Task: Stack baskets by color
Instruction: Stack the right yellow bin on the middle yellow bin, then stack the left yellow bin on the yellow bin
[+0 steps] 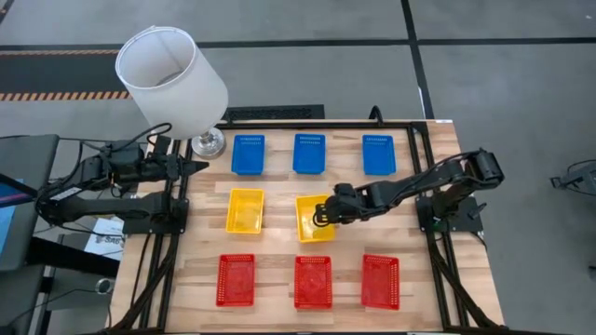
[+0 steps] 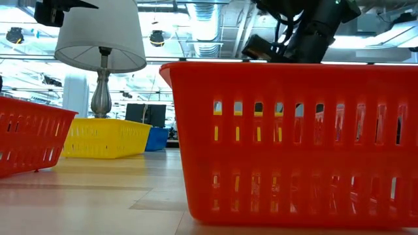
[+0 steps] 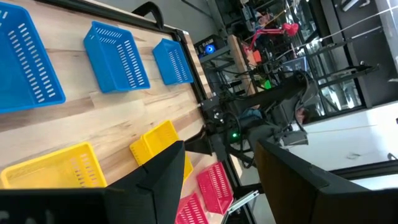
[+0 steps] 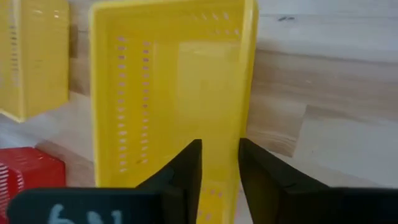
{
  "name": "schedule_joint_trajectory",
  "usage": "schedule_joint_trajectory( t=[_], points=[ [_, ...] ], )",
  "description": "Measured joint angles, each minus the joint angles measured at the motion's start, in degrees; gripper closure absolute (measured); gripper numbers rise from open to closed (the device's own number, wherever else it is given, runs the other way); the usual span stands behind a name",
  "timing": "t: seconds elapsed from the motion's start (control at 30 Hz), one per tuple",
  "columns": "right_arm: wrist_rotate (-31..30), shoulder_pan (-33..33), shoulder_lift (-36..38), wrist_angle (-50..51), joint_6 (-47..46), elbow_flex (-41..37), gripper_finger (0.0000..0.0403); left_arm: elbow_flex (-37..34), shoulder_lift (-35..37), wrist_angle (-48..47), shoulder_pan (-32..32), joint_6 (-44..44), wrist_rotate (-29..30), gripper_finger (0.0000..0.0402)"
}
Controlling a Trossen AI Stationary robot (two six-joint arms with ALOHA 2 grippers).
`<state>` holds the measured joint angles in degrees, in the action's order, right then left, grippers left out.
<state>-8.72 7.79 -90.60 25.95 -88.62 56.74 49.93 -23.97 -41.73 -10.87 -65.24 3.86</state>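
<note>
Three blue baskets [image 1: 309, 154] stand in the far row and three red baskets [image 1: 313, 281] in the near row, each on its bottom. In the middle row one yellow basket [image 1: 246, 210] sits at the left and another yellow basket [image 1: 307, 228] at the centre. My right gripper [image 1: 321, 216] slants down over the centre yellow basket [image 4: 168, 81]. It is open, one finger inside and one outside the basket's long right wall [image 4: 247, 93]. My left gripper [image 1: 196, 167] waits open at the far left, beside the lamp's foot.
A white-shaded lamp [image 1: 172, 79] stands at the table's far left corner on a metal foot [image 1: 209, 144]. Bare wood lies at the right of the middle row [image 1: 391, 223]. In the low view a red basket [image 2: 294, 143] fills the foreground, with my right arm [image 2: 307, 32] above it.
</note>
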Motion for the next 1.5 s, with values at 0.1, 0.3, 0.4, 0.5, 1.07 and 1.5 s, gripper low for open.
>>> schedule_joint_trajectory(
  t=[0.1, 0.3, 0.4, 0.5, 1.07, 1.5],
  points=[
    [-0.04, -0.83, 1.60, 1.15, 1.98, 0.01, 0.0255, 0.00, 0.00, -0.01, 0.00, -0.01, 0.00, 0.0216],
    [-0.20, -2.99, 6.26, 3.42, 5.20, 0.01, 0.0234, 0.00, 0.00, -0.01, -0.02, 0.01, 0.00, 0.0216],
    [-0.16, -4.12, 9.14, 3.23, 7.54, -0.01, 0.0232, 0.00, 0.00, -0.01, 0.00, -0.01, 0.00, 0.0216],
    [0.35, -5.16, 11.12, -0.47, 9.02, 0.00, 0.0233, 0.00, 0.00, -0.03, 0.00, 0.18, 0.00, 0.0216],
    [7.03, -7.38, -12.12, -5.94, 25.51, 27.73, 0.0265, 0.00, 0.00, -1.11, -0.02, 0.23, -0.13, 0.0216],
    [14.04, -8.80, -29.83, 3.19, 29.13, 46.03, 0.0276, 0.00, 0.00, -1.41, -0.02, 1.15, 0.11, 0.0216]
  ],
)
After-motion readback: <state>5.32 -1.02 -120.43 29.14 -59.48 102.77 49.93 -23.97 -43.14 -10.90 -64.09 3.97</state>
